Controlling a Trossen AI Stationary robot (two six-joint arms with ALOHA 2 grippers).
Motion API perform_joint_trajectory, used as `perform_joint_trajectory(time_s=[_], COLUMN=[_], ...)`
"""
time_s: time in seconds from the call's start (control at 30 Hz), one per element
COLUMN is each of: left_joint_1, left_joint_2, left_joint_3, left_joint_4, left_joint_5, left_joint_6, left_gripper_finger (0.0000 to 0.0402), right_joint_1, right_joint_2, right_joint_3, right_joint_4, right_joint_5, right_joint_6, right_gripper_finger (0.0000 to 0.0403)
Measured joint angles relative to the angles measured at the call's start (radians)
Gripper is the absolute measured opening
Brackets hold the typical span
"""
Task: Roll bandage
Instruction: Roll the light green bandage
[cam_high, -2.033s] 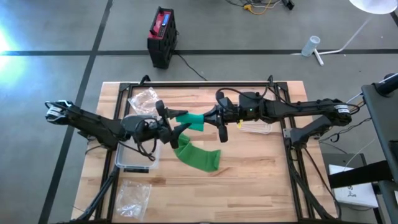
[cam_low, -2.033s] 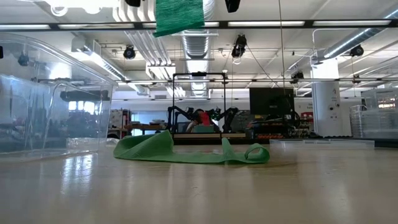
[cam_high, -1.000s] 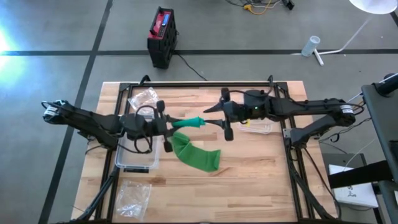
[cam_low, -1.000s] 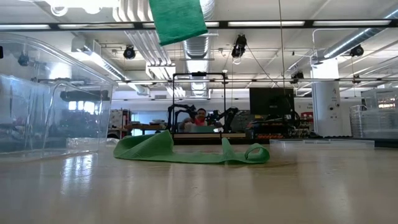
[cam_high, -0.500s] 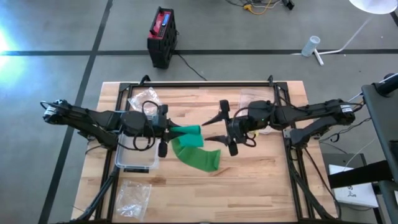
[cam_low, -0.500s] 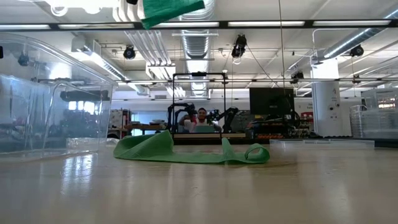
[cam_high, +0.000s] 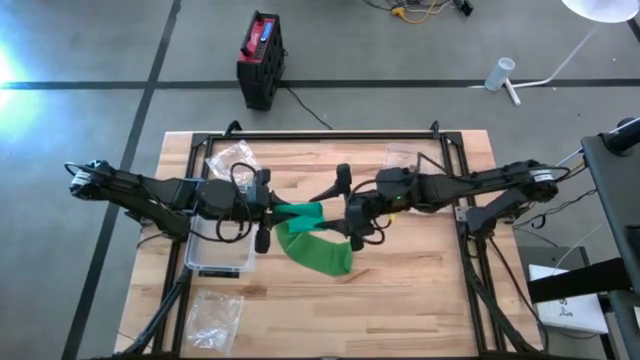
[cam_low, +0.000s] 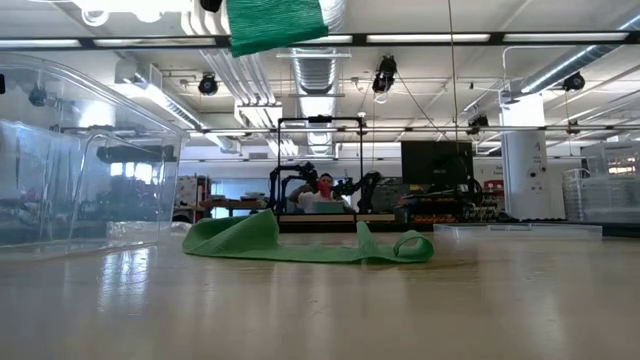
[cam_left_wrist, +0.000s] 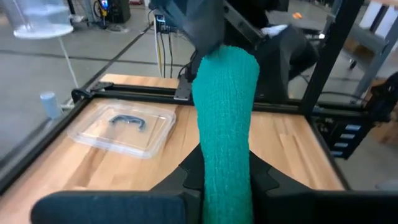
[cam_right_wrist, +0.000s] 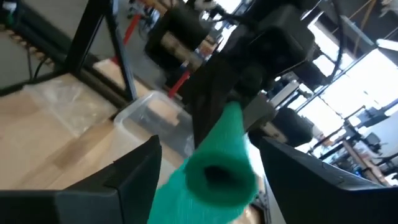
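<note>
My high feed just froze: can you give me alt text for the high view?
Left hand grips the rolled end of a green fabric bandage whose tail hangs above the wooden table; the open right hand faces the roll's tip.

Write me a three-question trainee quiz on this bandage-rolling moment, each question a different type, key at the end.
1. True or false: the left claw is shut on the rolled end of the green bandage.
2. Multiple choice: the right claw is (A) open, its fingers either side of the roll's free end; (B) shut on the clear plastic container; (C) parked off the table.
3. Fill in: the bandage's loose tail hangs above the ____.

Key: 1 true; 2 A; 3 table
</note>
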Motion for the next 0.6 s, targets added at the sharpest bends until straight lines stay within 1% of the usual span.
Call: perform_joint_trajectory(time_s=[0.27, 0.43, 0.6], left_joint_1=[0.000, 0.000, 0.000], left_joint_2=[-0.001, -0.004, -0.004], left_joint_3=[0.004, 0.005, 0.005], left_joint_4=[-0.013, -0.012, -0.012], left_joint_5=[0.019, 0.019, 0.019], left_joint_6=[-0.085, -0.085, -0.071], left_gripper_finger=[0.0033, 0.0038, 0.0039], right_joint_1=[0.000, 0.000, 0.000], right_joint_2=[0.031, 0.031, 0.031], right_joint_3=[0.001, 0.001, 0.001], right_joint_4=[0.016, 0.024, 0.028], right_joint_5=[0.004, 0.016, 0.017], right_joint_6=[-0.043, -0.026, 0.002], right_gripper_finger=[0.0234, 0.0213, 0.0178])
